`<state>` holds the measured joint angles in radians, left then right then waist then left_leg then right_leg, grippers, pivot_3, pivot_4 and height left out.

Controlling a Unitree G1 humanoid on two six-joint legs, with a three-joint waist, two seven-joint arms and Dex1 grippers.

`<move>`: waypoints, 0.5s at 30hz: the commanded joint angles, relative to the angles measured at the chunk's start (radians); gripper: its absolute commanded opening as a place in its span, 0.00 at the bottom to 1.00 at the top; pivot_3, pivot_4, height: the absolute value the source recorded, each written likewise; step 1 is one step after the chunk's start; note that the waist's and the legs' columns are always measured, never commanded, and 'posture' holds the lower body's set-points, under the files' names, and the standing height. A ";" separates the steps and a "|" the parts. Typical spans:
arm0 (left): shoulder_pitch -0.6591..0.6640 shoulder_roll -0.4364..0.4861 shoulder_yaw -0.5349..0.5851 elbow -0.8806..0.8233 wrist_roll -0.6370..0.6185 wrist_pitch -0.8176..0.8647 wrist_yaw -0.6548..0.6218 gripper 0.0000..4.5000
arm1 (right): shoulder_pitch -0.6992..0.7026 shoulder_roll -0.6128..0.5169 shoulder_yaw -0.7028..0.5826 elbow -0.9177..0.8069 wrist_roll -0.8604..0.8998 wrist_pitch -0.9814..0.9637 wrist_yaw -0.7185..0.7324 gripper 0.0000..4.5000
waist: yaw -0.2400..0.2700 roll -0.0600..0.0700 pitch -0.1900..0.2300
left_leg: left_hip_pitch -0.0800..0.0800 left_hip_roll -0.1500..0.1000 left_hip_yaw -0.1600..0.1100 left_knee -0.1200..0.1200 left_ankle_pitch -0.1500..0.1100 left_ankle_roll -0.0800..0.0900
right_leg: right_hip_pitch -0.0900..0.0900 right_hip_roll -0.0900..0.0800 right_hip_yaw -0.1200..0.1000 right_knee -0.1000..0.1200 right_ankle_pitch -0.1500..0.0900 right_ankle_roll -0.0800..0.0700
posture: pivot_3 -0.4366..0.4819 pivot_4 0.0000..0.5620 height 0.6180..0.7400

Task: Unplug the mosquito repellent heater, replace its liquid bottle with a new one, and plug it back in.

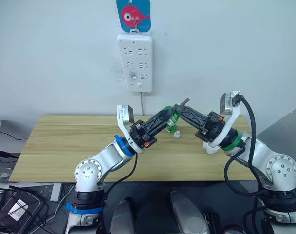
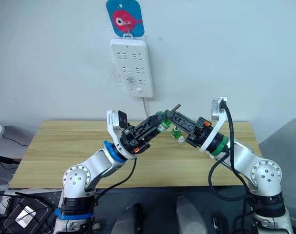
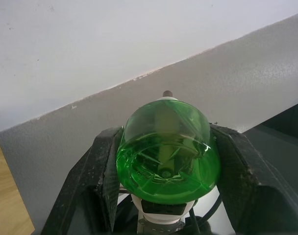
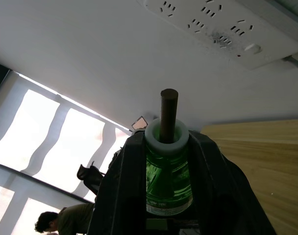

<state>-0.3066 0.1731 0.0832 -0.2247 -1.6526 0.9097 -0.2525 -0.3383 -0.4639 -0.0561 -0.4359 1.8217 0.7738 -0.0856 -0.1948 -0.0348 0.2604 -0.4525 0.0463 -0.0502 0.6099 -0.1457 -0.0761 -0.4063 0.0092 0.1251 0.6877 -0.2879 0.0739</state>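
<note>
A capless green bottle with a dark wick in its white collar hangs in the air above the table. My left gripper is shut on it from its base end. My right gripper is shut on it from the side, near the neck, so both grippers meet on this one bottle. A second small green bottle stands on the table behind the grippers, with a small white piece next to it. The mosquito repellent heater lies on the table at the right, partly hidden behind my right gripper.
A white power strip hangs on the wall above the back of the wooden table, with nothing plugged into its sockets. Its cord drops behind the table. Cables and a black box lie on the floor at the left.
</note>
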 commanded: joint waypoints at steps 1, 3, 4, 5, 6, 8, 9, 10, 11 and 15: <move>0.008 0.009 -0.013 -0.024 -0.025 0.017 -0.011 0.52 | -0.006 -0.008 -0.013 -0.042 0.010 -0.006 0.022 0.18 | 0.000 0.000 0.000 | 0.000 0.000 0.000 0.000 0.000 0.000 | 0.000 0.000 0.000 0.000 0.000 0.000 | 0.21 0.34 1.00; 0.011 0.012 -0.012 -0.026 -0.031 0.020 -0.012 0.52 | -0.004 -0.012 -0.012 -0.044 0.009 -0.003 0.024 0.18 | 0.000 0.000 0.000 | 0.000 0.000 0.000 0.000 0.000 0.000 | 0.000 0.000 0.000 0.000 0.000 0.000 | 0.21 0.34 1.00; 0.013 0.015 -0.012 -0.026 -0.033 0.021 -0.013 0.52 | -0.004 -0.012 -0.013 -0.044 0.017 -0.002 0.026 0.18 | 0.000 0.000 0.000 | 0.000 0.000 0.000 0.000 0.000 0.000 | 0.000 0.000 0.000 0.000 0.000 0.000 | 0.21 0.34 1.00; 0.014 0.017 -0.011 -0.026 -0.035 0.021 -0.014 0.52 | -0.003 -0.013 -0.015 -0.042 0.026 -0.002 0.025 0.18 | 0.000 0.000 0.000 | 0.000 0.000 0.000 0.000 0.000 0.000 | 0.000 0.000 0.000 0.000 0.000 0.000 | 0.21 0.34 1.00; 0.015 0.019 -0.010 -0.026 -0.037 0.021 -0.014 0.52 | -0.004 -0.014 -0.018 -0.039 0.032 -0.003 0.022 0.26 | 0.000 0.000 0.000 | 0.000 0.000 0.000 0.000 0.000 0.000 | 0.000 0.000 0.000 0.000 0.000 0.000 | 0.21 0.34 1.00; 0.014 0.023 -0.009 -0.029 -0.033 0.019 -0.018 0.52 | -0.006 -0.020 -0.028 -0.028 0.016 -0.007 0.023 0.41 | 0.000 0.000 0.000 | 0.000 0.000 0.000 0.000 0.000 0.000 | 0.000 0.000 0.000 0.000 0.000 0.000 | 0.21 0.34 1.00; 0.012 0.024 -0.007 -0.030 -0.026 0.015 -0.021 0.52 | -0.006 -0.027 -0.037 -0.018 0.006 -0.007 0.026 0.49 | 0.000 0.000 0.000 | 0.000 0.000 0.000 0.000 0.000 0.000 | 0.000 0.000 0.000 0.000 0.000 0.000 | 0.21 0.35 1.00; 0.008 0.032 -0.006 -0.033 -0.003 0.013 -0.036 0.52 | -0.002 -0.050 -0.054 0.003 -0.017 -0.001 0.041 0.56 | 0.000 0.000 0.000 | 0.000 0.000 0.000 0.000 0.000 0.000 | 0.000 0.000 0.000 0.000 0.000 0.000 | 0.21 0.35 1.00; 0.005 0.038 -0.003 -0.035 0.019 0.008 -0.053 0.52 | 0.002 -0.075 -0.073 0.026 -0.032 0.006 0.056 0.64 | 0.000 0.000 0.000 | 0.000 0.000 0.000 0.000 0.000 0.000 | 0.000 0.000 0.000 0.000 0.000 0.000 | 0.21 0.35 1.00; -0.007 0.123 -0.033 -0.068 0.205 -0.009 -0.195 0.52 | 0.022 -0.211 -0.146 0.113 -0.097 0.060 0.152 0.92 | 0.003 0.000 0.000 | 0.000 -0.001 0.000 0.000 0.000 0.000 | 0.000 0.000 0.001 -0.001 0.000 0.000 | 0.21 0.37 1.00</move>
<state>-0.2961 0.2830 0.0719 -0.2377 -1.5228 0.9205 -0.3739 -0.3219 -0.6474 -0.1573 -0.3232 1.7450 0.8135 0.0139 -0.1922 -0.0348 0.2604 -0.4525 0.0458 -0.0497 0.6099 -0.1457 -0.0761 -0.4061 0.0092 0.1258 0.6865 -0.2878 0.0737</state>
